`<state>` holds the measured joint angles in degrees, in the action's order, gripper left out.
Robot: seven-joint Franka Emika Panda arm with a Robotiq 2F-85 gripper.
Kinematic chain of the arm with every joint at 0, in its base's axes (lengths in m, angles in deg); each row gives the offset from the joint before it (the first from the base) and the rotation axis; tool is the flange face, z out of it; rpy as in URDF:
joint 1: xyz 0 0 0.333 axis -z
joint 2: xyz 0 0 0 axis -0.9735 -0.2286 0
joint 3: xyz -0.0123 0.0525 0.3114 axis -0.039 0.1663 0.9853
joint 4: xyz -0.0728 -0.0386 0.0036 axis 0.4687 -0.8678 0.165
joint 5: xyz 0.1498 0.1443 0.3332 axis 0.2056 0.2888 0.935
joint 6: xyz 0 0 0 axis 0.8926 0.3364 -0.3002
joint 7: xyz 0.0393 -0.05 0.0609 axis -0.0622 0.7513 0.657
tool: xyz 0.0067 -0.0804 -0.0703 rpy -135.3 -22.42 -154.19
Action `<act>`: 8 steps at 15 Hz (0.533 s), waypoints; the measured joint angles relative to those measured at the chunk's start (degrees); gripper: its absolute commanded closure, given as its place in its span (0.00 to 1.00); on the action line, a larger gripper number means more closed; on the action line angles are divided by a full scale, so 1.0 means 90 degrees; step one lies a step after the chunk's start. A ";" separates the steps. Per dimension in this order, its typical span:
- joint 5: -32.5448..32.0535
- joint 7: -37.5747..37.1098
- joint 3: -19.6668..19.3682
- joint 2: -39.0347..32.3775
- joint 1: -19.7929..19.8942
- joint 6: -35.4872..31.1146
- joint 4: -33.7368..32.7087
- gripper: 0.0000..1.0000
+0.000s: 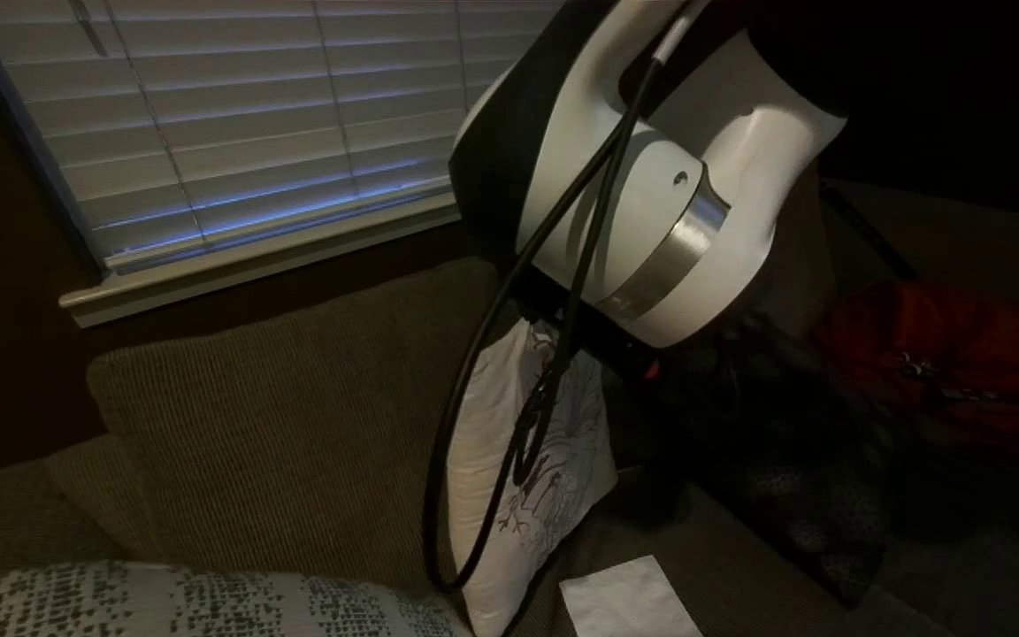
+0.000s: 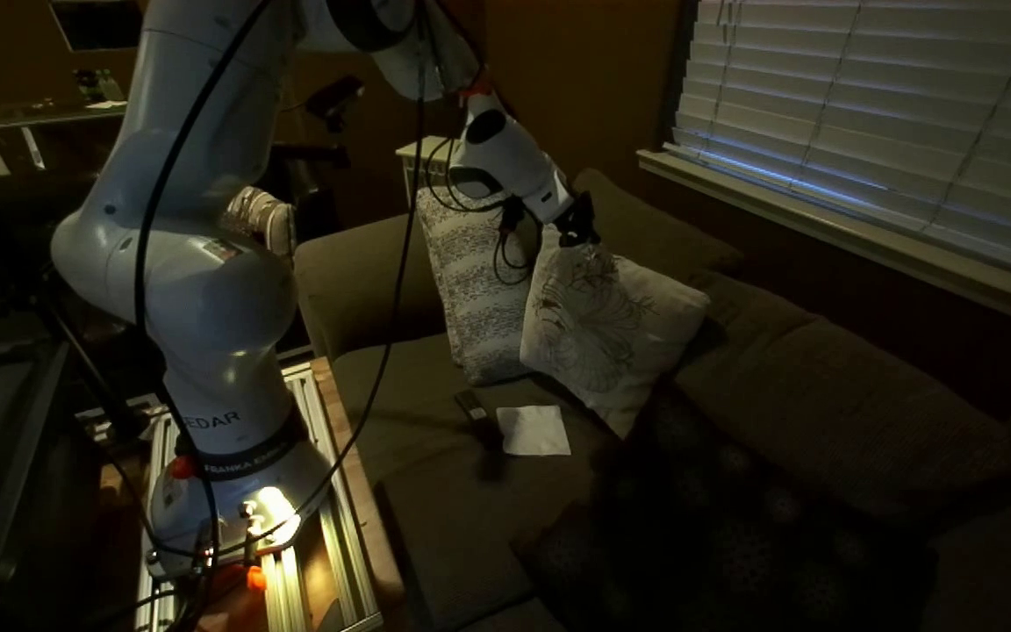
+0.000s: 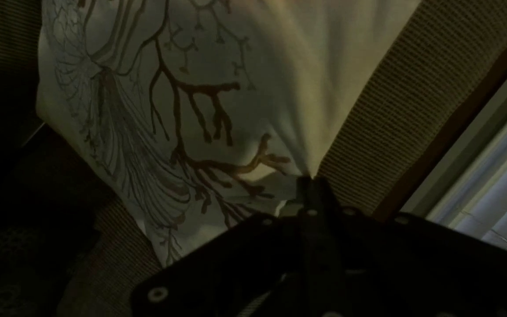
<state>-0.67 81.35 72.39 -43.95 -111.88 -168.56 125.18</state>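
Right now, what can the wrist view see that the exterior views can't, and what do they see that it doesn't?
Only the wrist view: a close-up of the shut black jaws pinching the cream cloth pillow with a brown branching print, its fabric gathered into folds there.

Only the exterior views: the glossy white robot arm, a flat white square of paper or cloth and a grey-and-white patterned pillow.

Shared: that cream pillow, the brown ribbed fabric couch and the white slatted window blinds.

Matt cloth pillow (image 2: 606, 329), rough ribbed cloth sofa (image 1: 279, 433), glossy plastic-looking arm (image 1: 651, 203) with brushed-metal band (image 1: 676, 259).
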 measured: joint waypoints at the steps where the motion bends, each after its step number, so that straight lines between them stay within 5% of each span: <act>1: 0.0165 0.0262 -0.0033 0.0000 0.0005 0.0000 -0.0031 1.00; 4: 0.0687 0.1112 -0.0080 -0.0034 0.0019 -0.0249 -0.0205 1.00; 8: 0.1711 0.2285 0.0159 -0.0222 -0.0004 -0.1471 -0.0836 1.00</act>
<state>14.73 101.91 73.82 -45.95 -111.92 -181.80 117.66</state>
